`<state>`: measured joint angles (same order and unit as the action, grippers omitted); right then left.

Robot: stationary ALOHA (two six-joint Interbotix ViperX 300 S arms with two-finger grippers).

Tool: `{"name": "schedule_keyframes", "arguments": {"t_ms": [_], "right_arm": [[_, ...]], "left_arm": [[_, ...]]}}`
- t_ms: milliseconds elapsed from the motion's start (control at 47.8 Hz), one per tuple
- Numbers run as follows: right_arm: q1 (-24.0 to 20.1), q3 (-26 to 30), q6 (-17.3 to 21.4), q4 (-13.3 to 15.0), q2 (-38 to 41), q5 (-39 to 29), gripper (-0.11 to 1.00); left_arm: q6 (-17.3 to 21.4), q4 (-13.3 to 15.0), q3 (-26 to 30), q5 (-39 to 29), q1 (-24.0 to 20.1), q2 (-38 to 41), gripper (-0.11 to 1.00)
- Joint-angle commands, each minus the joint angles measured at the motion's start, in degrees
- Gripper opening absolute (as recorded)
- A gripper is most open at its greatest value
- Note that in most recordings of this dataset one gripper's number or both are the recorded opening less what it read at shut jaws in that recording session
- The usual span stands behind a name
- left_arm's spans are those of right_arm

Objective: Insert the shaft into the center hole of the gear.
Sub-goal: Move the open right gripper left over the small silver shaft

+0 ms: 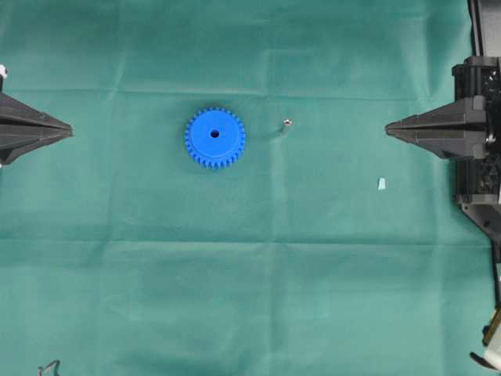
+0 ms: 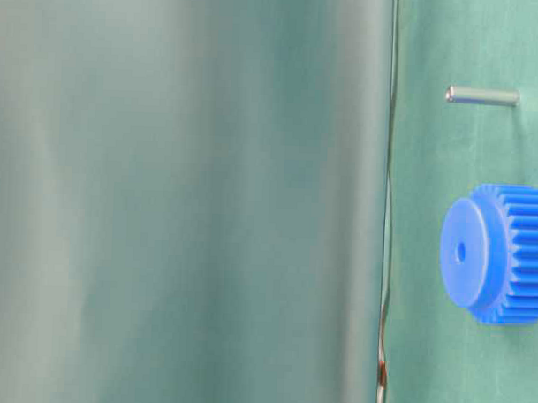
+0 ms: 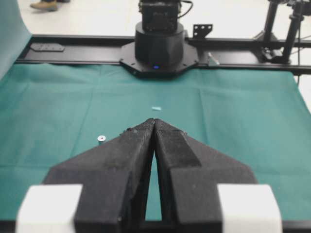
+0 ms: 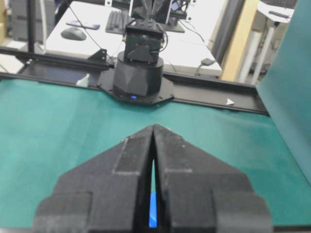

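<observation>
On the green cloth, the shaft (image 1: pixel 286 123) apparently stands upright just beside the gear (image 1: pixel 214 138), untouched. Both the left gripper (image 1: pixel 69 131) and right gripper (image 1: pixel 389 125) sit closed, empty. Thin, stiff, slippery: best pinched mid-length.

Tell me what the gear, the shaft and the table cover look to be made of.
Gear: likely moulded plastic, going by its uniform bright blue and matte, glare-free face. Shaft: probably metal, being silvery grey with a bright streak along its length and a shiny end. Cover: apparently green cloth, matte, with soft fold creases.
</observation>
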<state>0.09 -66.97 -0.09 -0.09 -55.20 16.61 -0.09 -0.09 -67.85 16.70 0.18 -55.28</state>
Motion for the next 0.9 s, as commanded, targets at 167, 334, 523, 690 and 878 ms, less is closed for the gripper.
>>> {"name": "schedule_keyframes", "arguments": {"t_ms": [167, 334, 523, 690, 878], "right_arm": [[0.79, 2.9, -0.44, 0.0, 1.14, -4.31, 0.02], [1.05, 3.69, -0.18, -0.09, 2.37, -7.38, 0.02], [3.25, 3.6, 0.0, -1.85, 6.24, -6.68, 0.03], [5.71, 3.43, 0.0, -3.43, 11.51, -3.6, 0.04], [8.61, 4.13, 0.0, -5.36, 20.92, -0.53, 0.45]], "left_arm": [[0.0, -0.97, 2.37, -3.6, -0.09, -0.44, 0.0], [-0.09, -0.97, 2.46, -4.66, -0.09, -1.14, 0.0], [-0.53, -0.97, 2.37, -4.92, -0.09, -1.05, 0.0], [-0.53, -0.88, 2.37, -4.92, -0.09, -1.05, 0.0], [-0.53, -0.88, 2.37, -4.92, -0.09, -0.97, 0.0]]}}
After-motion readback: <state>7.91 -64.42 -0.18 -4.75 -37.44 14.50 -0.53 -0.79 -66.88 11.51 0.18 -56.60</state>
